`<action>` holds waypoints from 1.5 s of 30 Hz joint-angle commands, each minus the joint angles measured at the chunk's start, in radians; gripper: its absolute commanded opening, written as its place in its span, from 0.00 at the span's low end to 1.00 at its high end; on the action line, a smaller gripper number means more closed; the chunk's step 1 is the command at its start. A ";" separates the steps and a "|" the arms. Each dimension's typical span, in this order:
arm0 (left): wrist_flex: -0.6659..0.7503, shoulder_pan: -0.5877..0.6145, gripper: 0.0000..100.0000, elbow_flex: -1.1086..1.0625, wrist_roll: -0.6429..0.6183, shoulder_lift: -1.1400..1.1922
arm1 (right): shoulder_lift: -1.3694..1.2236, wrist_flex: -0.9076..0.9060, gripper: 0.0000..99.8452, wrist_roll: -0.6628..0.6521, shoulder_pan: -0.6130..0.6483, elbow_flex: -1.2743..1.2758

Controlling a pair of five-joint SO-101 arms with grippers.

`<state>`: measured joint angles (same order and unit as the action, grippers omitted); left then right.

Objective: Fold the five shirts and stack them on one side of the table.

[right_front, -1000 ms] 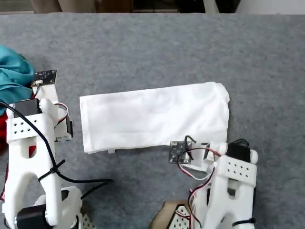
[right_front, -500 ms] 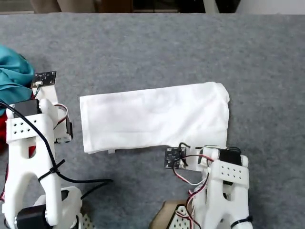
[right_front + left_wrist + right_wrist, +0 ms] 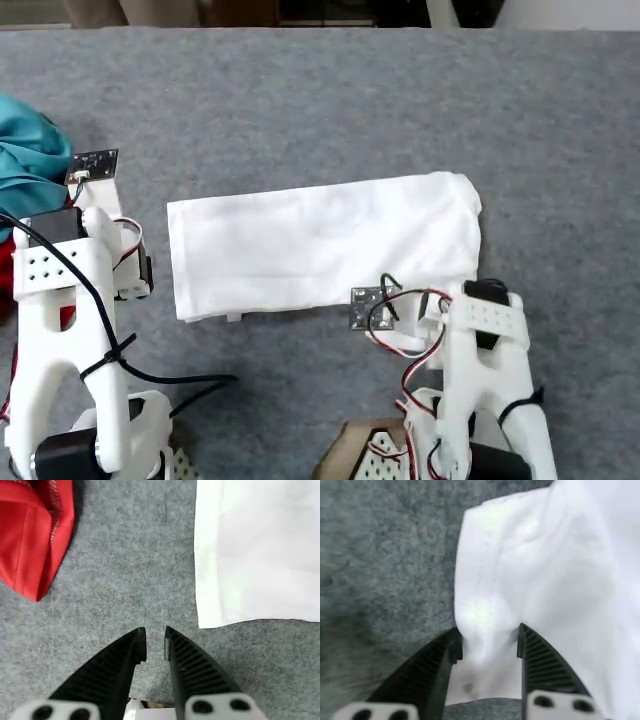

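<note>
White shirt lies folded into a long strip across the middle of the grey tabletop. I have the right claw set over its near edge, close to the right-hand end. Its jaws are apart with a ridge of cloth between them, not yet pinched.

To do this fold well, I judge I should close only once every layer of the hem sits between the jaws. Then I should lift low and carry this end over toward the other so the edges line up, rather than dragging the whole strip.

The right arm leans forward from its base, wrist tipped down onto the hem. My left claw hangs over bare tabletop, jaws a narrow slit apart and holding nothing. It sits between the white shirt's other end and a red shirt. A teal shirt lies at the tabletop's left edge.
</note>
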<state>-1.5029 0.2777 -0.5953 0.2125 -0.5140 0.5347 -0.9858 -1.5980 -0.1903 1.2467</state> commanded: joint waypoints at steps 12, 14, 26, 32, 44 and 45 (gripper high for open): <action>-0.008 0.006 0.08 0.008 0.006 -0.027 | -0.033 0.101 0.00 0.008 0.004 -0.007; -0.008 0.006 0.08 0.008 0.006 -0.027 | -0.031 0.095 0.00 0.008 0.004 -0.027; -0.008 0.006 0.08 0.008 0.006 -0.027 | -0.041 -0.068 0.00 0.052 0.067 -0.380; -0.008 0.006 0.08 0.008 0.006 -0.027 | -0.108 -0.052 0.00 0.081 0.145 -0.481; -0.005 0.006 0.08 0.008 0.006 -0.027 | -0.506 0.115 0.00 0.137 0.168 -0.809; -0.003 0.006 0.08 0.008 0.006 -0.027 | -0.526 0.115 0.00 0.137 0.170 -0.835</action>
<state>-1.5029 0.2777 -0.5953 0.2125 -0.5140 0.0514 -0.8922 -1.4707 -0.0353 0.5224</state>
